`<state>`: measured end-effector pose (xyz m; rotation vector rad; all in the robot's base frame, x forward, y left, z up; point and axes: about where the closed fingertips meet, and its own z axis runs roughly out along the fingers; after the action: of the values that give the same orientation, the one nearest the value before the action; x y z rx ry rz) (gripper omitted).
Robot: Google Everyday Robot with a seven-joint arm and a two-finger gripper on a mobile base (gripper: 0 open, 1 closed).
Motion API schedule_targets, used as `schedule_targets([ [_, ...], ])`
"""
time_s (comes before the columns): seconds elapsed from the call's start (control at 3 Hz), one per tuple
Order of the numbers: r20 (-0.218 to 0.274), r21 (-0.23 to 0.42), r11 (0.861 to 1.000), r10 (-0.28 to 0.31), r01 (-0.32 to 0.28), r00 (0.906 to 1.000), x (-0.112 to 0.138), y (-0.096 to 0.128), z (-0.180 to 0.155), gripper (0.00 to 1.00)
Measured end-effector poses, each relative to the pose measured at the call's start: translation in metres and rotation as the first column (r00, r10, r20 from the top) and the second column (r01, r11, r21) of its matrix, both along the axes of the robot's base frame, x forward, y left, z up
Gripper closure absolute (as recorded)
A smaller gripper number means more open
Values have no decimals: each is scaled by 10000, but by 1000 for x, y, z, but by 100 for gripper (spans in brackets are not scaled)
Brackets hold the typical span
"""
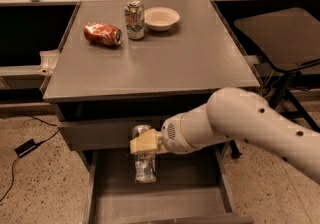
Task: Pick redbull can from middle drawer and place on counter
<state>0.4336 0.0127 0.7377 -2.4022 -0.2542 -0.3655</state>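
Note:
The redbull can (145, 170), slim and silver-grey, is upright in my gripper (145, 145), whose cream fingers (142, 144) are shut around its middle. The can hangs above the floor of the open middle drawer (192, 175), its top level with the closed drawer front above. My white arm reaches in from the lower right. The counter (170, 60) is the grey top of the cabinet, above and behind the gripper.
On the counter's far part lie a red-orange can (102, 34) on its side, an upright green-and-white can (134, 20) and a white bowl (161, 18). A closed drawer front (97, 134) sits just above the open drawer. A dark stand (280, 35) is on the right.

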Motion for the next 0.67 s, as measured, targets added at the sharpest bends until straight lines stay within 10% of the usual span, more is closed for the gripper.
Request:
schedule_targets([
  [0.67, 233, -376, 9956, 865, -856, 9960, -5, -5, 8, 100],
])
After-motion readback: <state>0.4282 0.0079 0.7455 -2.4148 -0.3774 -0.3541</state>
